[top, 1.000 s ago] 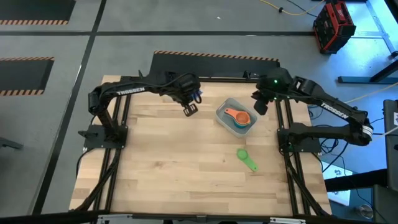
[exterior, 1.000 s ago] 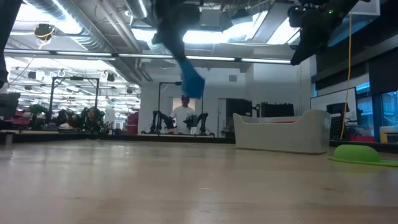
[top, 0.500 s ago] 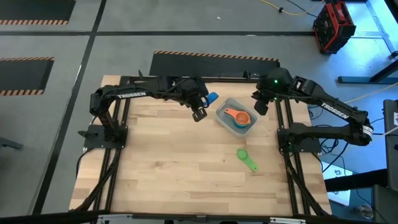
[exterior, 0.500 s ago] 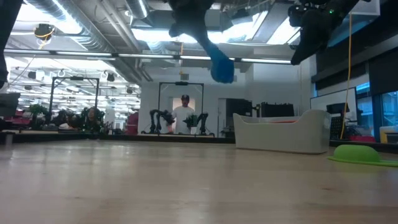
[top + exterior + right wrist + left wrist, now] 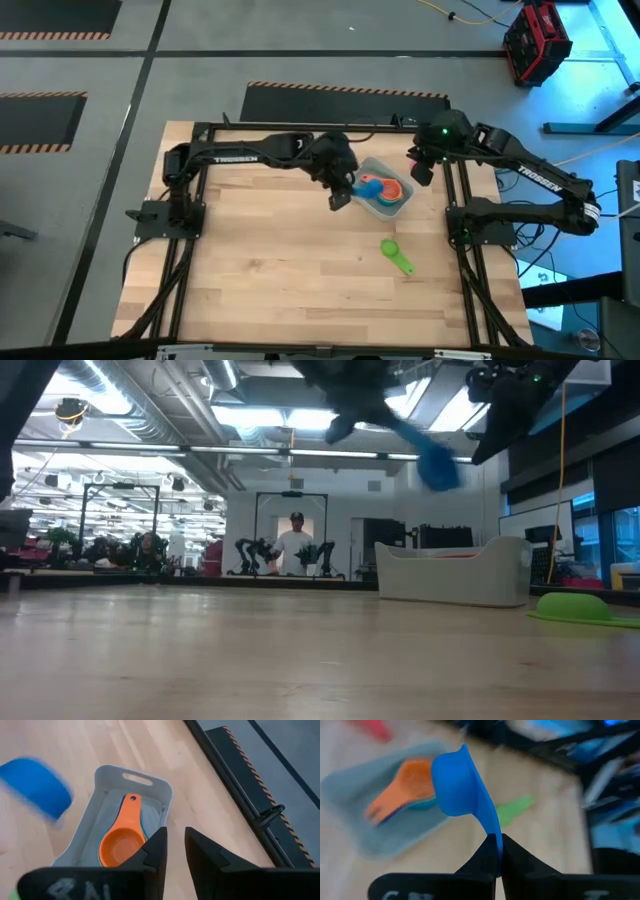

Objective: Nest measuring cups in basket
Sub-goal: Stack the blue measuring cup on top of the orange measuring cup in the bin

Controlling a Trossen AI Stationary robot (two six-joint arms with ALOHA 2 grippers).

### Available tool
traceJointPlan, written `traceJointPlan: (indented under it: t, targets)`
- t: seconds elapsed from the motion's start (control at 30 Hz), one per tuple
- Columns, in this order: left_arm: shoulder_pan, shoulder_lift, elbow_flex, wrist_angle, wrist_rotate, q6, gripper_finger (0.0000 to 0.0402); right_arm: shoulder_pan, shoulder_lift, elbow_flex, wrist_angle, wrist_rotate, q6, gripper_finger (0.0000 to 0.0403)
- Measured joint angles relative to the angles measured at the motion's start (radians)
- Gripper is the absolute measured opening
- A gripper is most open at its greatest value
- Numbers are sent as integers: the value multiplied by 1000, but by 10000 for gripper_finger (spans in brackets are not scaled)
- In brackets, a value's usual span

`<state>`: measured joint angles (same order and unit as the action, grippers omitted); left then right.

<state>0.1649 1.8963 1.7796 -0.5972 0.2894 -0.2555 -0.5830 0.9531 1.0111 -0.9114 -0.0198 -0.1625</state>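
blue cup (image 5: pixel 457 785) pinched by handle in left gripper (image 5: pixel 495 851); right gripper (image 5: pixel 175 845) open. needs centring over orange cup (image 5: pixel 391 189) in basket (image 5: pixel 110 780), then lowering level.

The whole table (image 5: pixel 300 270) is seen straight down from a camera high overhead, both arms included. A second camera is set at tabletop height and faces level across the wood into the room behind. Close views are given by two wrist cameras, each aimed forward past its own fingers. The basket (image 5: pixel 362 175) with the orange cup (image 5: pixel 120 845) is shared by all four views; the blue cup (image 5: pixel 457 782) appears in each as well.
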Motion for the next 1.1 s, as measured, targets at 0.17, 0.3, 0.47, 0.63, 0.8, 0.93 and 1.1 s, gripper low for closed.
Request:
traceJointPlan:
  t: [0.17,0.3,0.47,0.63,0.8,0.93,1.1]
  targets:
    - [26,34,0,82,144,-11,0,-3,-24,0,-8,0,-1,73]
    - [53,74,0,133,242,-26,0,-4,-44,0,-7,0,-2,73]
    - [95,130,0,233,360,-57,0,-4,-56,0,-7,1,-1,73]
    - [139,189,0,310,456,-93,0,-4,-53,0,-7,0,-2,73]
    - [180,262,0,434,559,-181,0,-4,-53,0,-7,1,-1,73]
    - [208,325,0,535,613,-254,0,-4,-53,0,-5,1,0,73]
    - [241,378,0,611,649,-320,0,-4,-53,0,-5,1,0,73]
